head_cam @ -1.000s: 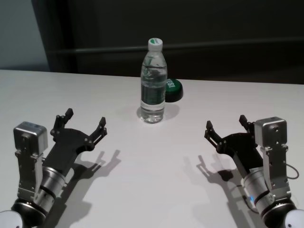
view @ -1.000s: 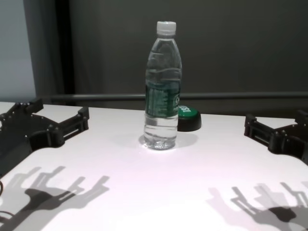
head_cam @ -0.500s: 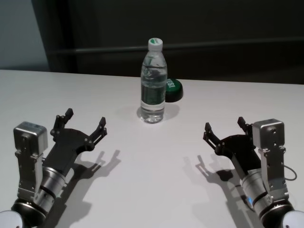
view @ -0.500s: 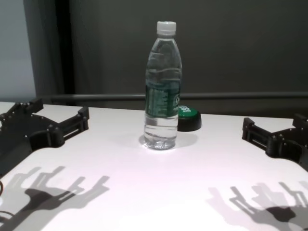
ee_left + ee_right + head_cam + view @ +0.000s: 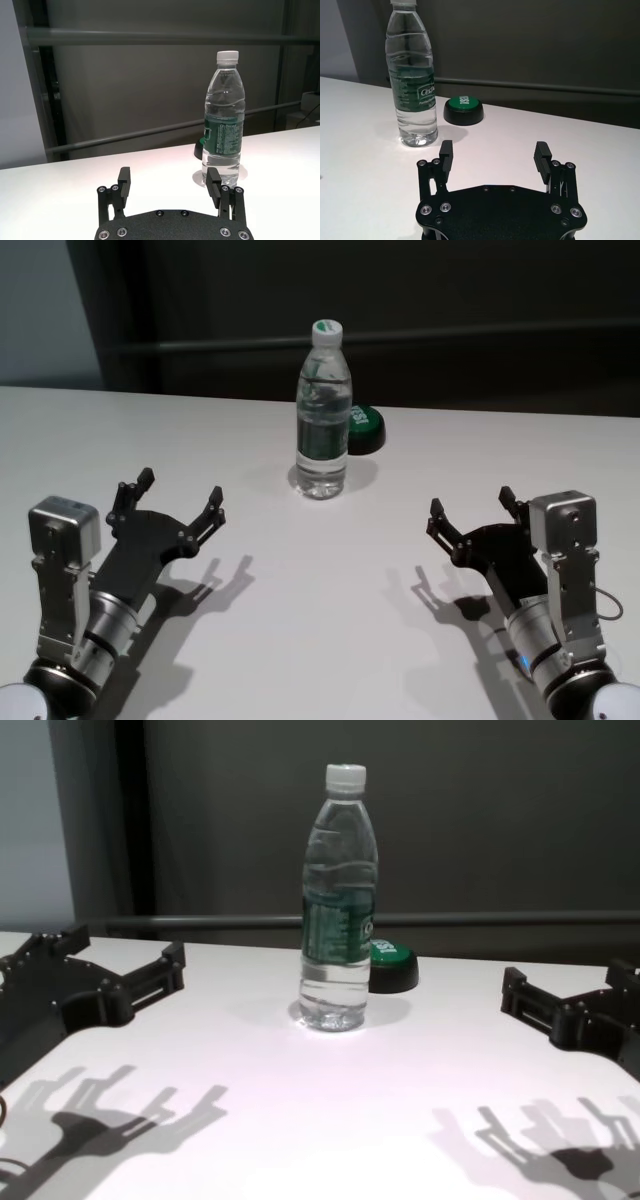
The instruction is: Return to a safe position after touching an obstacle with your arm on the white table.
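Desk (image 5: 300,620) carries the bottle (image 5: 322,415) upright at 12 o'clock, puck (image 5: 363,429) just behind it. Your left gripper (image 5: 167,502) at 8 and right gripper (image 5: 472,517) at 4 sit well apart from it, both wide open, holding nothing, likely retreat poses.

My right gripper (image 5: 472,513) has drawn back toward six o'clock and slightly left across the table (image 5: 330,580), jaws spread.

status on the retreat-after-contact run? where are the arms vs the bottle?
Looks nearly done: water bottle stands upright on the white table, untouched. Left gripper and right gripper both hover open at the near side, well short of it. Left of the job, at most: settling into the final pose.
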